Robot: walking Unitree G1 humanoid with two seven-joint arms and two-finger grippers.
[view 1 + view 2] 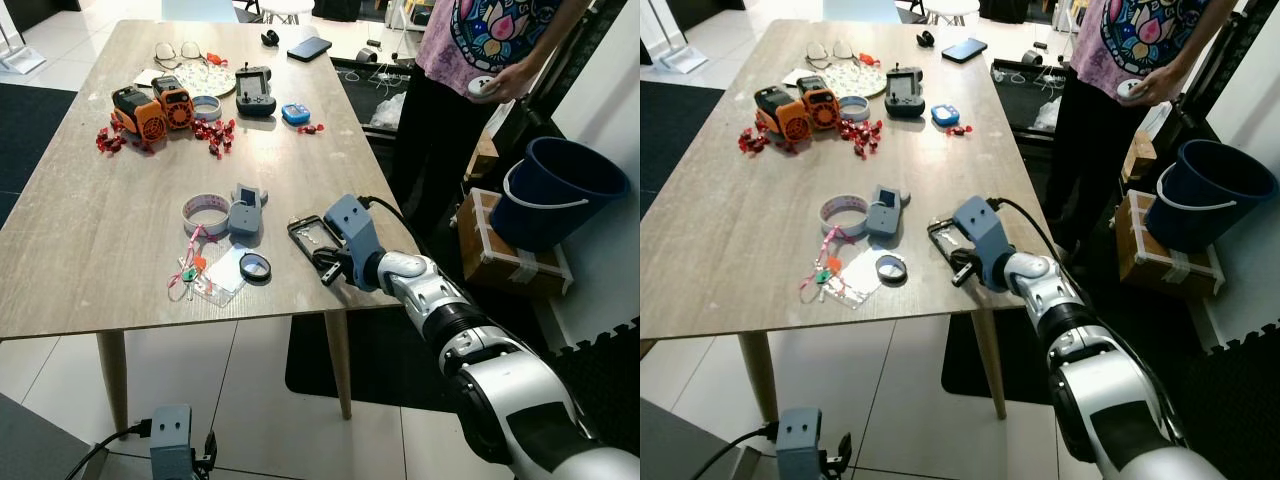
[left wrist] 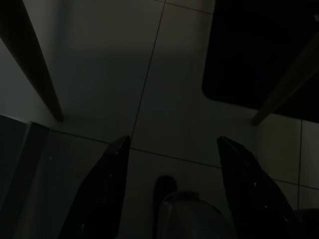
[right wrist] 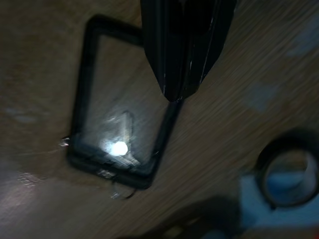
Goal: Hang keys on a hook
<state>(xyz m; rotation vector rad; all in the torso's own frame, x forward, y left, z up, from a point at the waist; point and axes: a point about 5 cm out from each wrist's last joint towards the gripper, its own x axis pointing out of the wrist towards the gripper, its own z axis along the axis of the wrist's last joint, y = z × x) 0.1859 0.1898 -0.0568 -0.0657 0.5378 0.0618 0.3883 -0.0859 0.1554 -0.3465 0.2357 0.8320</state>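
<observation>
— Looking at the lower middle of the head view, where is the working arm?

— Its right gripper (image 1: 327,268) hangs over the near right part of the wooden table (image 1: 90,230), at the near end of a flat black-framed clear case (image 1: 311,237). In the right wrist view the two black fingers (image 3: 184,55) are pressed together into one point, with nothing between them, their tip over the case's long edge.

— And the keys?

— A small bunch of keys (image 1: 187,276) with pink and green bits lies left of centre near the table's front edge, on a pink ribbon beside a clear card sleeve (image 1: 222,272). It is well apart from the gripper, with a small roll of black tape (image 1: 255,266) between them.

— What about the other arm?

— At the bottom left the left gripper (image 2: 169,194) hangs below the table over the tiled floor (image 1: 250,400), fingers spread wide and empty.

— Anyone else around?

— At the upper right a person (image 1: 470,60) in a patterned shirt stands by the table's right side, next to a dark blue bucket (image 1: 555,190) on a box
</observation>
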